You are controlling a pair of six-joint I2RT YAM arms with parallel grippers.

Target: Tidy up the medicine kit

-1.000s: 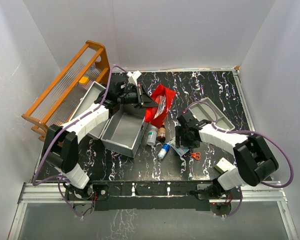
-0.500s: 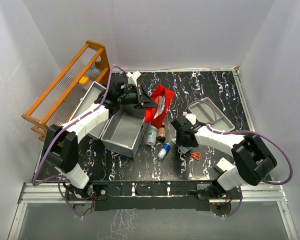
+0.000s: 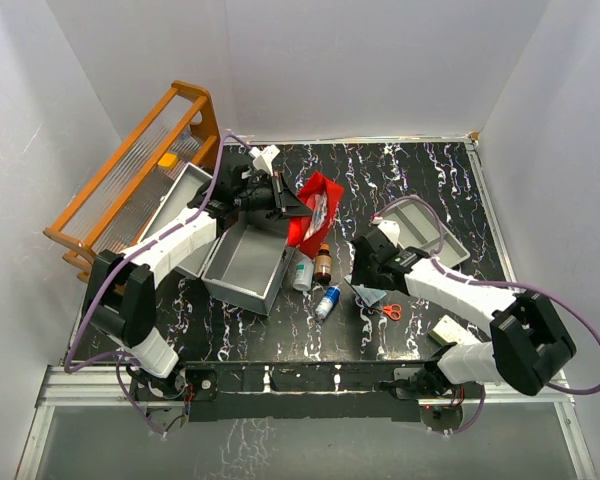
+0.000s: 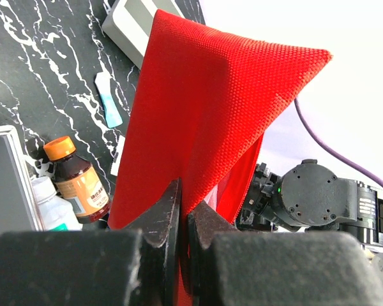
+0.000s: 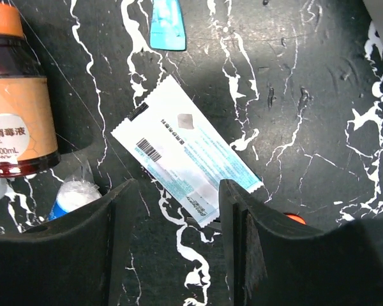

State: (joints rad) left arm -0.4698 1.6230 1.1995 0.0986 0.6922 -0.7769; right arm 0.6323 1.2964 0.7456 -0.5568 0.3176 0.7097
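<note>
So, the left fingers point(image 4: 161, 220) are clenched on the red pouch point(image 4: 210, 95), holding it up just beside the medicine kit point(image 3: 242, 262), which sits open at the left of the bench point(image 3: 430, 170). The right fingers point(image 5: 118, 242) are spread either side of a white sachet point(image 5: 188, 166), maybe not touching it, hard to tell.

White-shelled arms point(image 3: 180, 235) with black joints, purple cables point(image 4: 335, 154), a black left claw point(image 4: 185, 204) and right claw point(image 5: 179, 191).
</note>
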